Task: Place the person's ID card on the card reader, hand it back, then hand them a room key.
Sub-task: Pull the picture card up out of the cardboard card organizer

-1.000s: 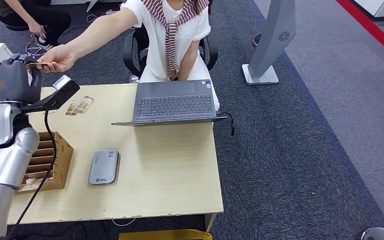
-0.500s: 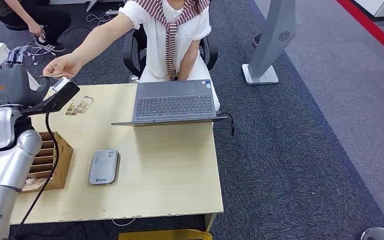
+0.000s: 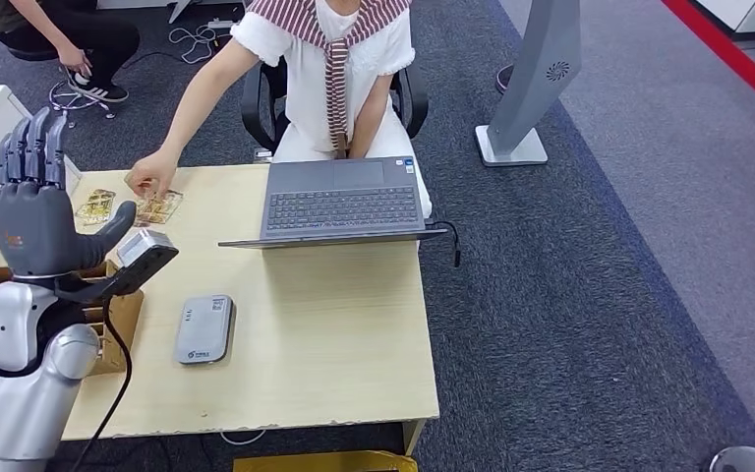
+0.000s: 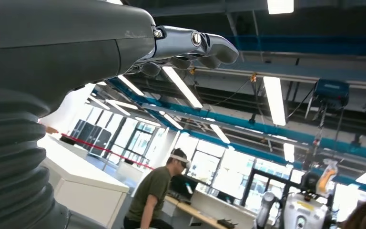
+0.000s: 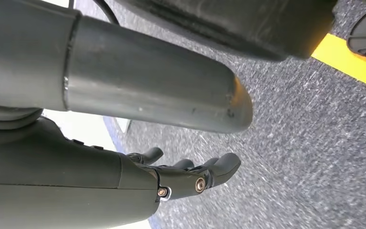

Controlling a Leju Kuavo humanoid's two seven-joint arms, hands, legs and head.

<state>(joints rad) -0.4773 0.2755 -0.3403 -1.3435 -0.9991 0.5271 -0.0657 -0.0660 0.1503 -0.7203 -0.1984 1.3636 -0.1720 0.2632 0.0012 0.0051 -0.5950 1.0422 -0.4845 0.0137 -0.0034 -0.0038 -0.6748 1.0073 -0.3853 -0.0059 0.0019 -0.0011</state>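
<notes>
Lowered since a second ago, the person's hand [image 3: 149, 177] now rests on cards [image 3: 160, 206] at the surface's [image 3: 334, 334] eleven o'clock, while the robot's left hand [image 3: 34, 211] stands empty, fingers spread, and its right hand [image 5: 181, 176] hangs empty, fingers loosely apart.

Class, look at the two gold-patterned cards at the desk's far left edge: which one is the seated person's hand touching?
The card nearer the laptop, at: the person's hand rests on it. The other card, farther toward the desk's left end, lies untouched.
</notes>
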